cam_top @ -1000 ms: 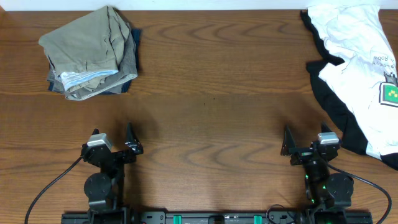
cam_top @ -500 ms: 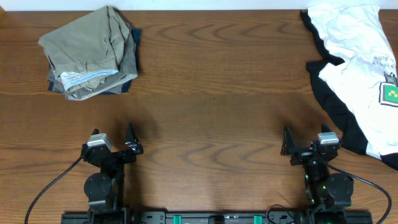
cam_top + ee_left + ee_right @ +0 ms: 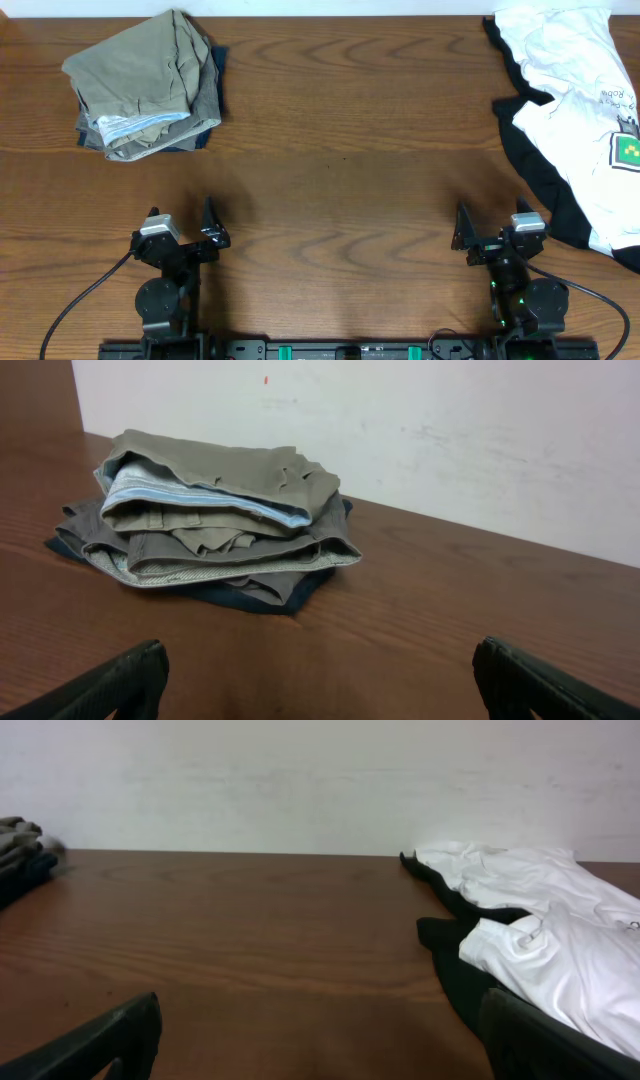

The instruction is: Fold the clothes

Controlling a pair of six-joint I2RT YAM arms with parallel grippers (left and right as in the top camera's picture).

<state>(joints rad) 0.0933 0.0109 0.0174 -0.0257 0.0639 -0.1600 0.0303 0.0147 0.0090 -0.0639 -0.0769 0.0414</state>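
**Mia:** What do you see from up top?

**Ben:** The left gripper [image 3: 180, 213] sits at the near edge of the brown table [image 3: 340, 150]. Its two fingers are spread wide and hold nothing. The right gripper [image 3: 490, 215] is just like it, wide apart with nothing in it.

**Mia:** Where are the clothes?

**Ben:** A folded pile [image 3: 145, 100] lies far ahead of the left gripper, a bit to its left. Green-brown shorts [image 3: 130, 70] are on top. Grey and dark blue pieces peek out under them. A white T-shirt [image 3: 570, 80] lies spread out ahead of the right gripper, off to its right. It has a small green print [image 3: 631, 150]. A black piece [image 3: 535, 170] sticks out from under it, on the side nearer that gripper.

**Mia:** And the camera on the left wrist?

**Ben:** Two black fingertips [image 3: 110, 685] show in the bottom corners, far apart, with bare table between them. The pile is ahead and a little left, well apart from them. A light blue strip shows in the fold of the shorts. A white wall [image 3: 450, 430] is behind.

**Mia:** And the right wrist?

**Ben:** Its black fingertips [image 3: 110, 1040] are far apart too, with only table between. The T-shirt and the black piece lie ahead on the right. The pile is just a bit of grey, way off to the left.
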